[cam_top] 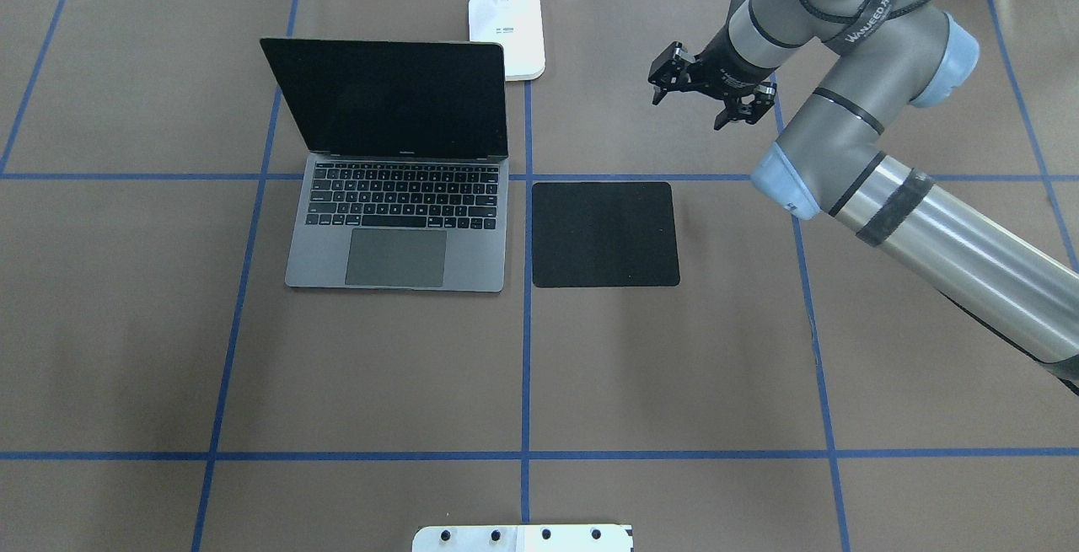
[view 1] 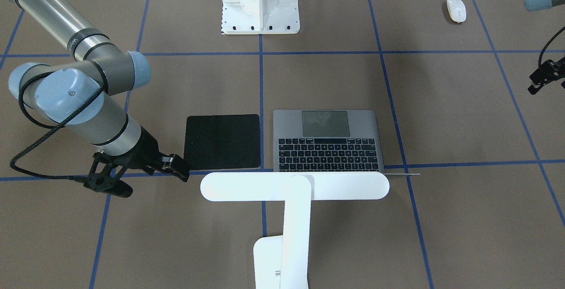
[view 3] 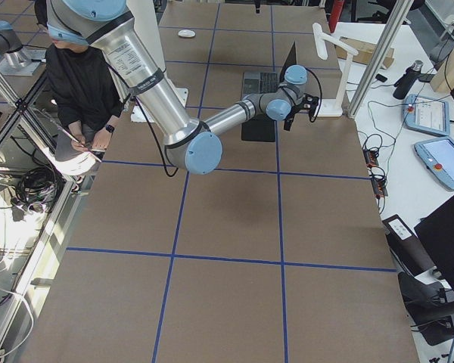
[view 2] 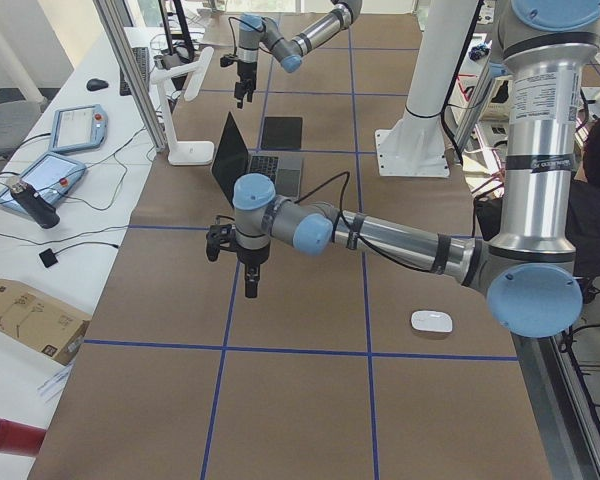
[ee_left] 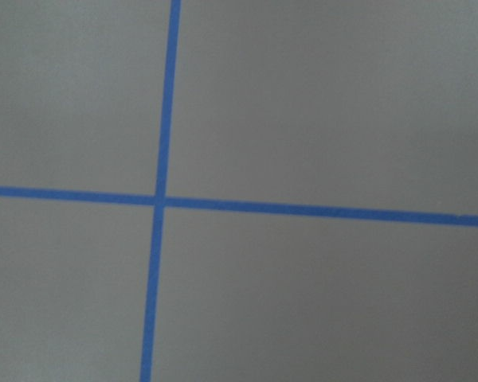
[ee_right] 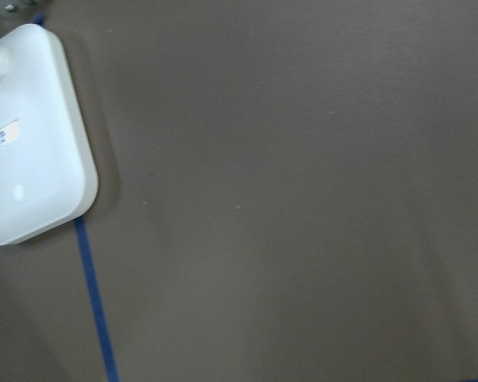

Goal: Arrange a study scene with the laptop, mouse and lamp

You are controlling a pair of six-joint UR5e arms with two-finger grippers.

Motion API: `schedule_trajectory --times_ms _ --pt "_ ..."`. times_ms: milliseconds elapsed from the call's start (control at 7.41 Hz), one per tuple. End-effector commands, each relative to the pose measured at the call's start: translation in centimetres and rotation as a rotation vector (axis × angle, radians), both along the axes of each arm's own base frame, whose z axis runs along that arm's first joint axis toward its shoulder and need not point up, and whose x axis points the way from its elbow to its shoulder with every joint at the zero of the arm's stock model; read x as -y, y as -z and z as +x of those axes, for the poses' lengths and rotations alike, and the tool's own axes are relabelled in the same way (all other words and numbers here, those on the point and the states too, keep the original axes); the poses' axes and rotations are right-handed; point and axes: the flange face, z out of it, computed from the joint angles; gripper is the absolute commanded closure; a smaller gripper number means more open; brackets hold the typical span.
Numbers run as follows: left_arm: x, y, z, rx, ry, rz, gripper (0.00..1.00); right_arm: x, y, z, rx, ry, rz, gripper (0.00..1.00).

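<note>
The laptop (cam_top: pixel 396 215) stands open on the brown table, its dark screen upright. The lamp (view 1: pixel 295 186) stands behind it, its bar head raised behind the laptop and its base (cam_top: pixel 508 29) at the table's far edge. The base also shows in the right wrist view (ee_right: pixel 32 135). The mouse (view 1: pixel 456 9) lies alone near the robot's side, far from the laptop, on the left arm's side. My right gripper (cam_top: pixel 706 90) hovers open and empty beyond the black mouse pad (cam_top: pixel 604 233). My left gripper (view 1: pixel 547 75) hangs over bare table, looks open, and holds nothing.
The white ribbed pedestal (view 1: pixel 260 2) stands at the robot's side of the table. Blue tape lines (ee_left: pixel 163 199) grid the brown surface. Tablets and cables lie on a side bench (view 2: pixel 50 180). A seated person (view 3: pixel 83 83) is beside the table.
</note>
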Motion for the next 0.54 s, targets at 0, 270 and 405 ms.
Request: schedule_trajectory --times_ms 0,270,405 --pt "-8.2 -3.8 -1.8 -0.052 0.106 -0.041 0.0 -2.7 -2.2 4.8 -0.118 0.116 0.044 0.0" --pt "-10.1 -4.6 0.9 -0.037 0.114 -0.098 0.0 -5.7 -4.4 7.4 -0.165 0.185 0.059 0.0" --pt "-11.6 -5.1 3.9 -0.005 0.1 -0.104 0.0 -6.4 -4.9 8.1 -0.166 0.182 0.057 0.0"
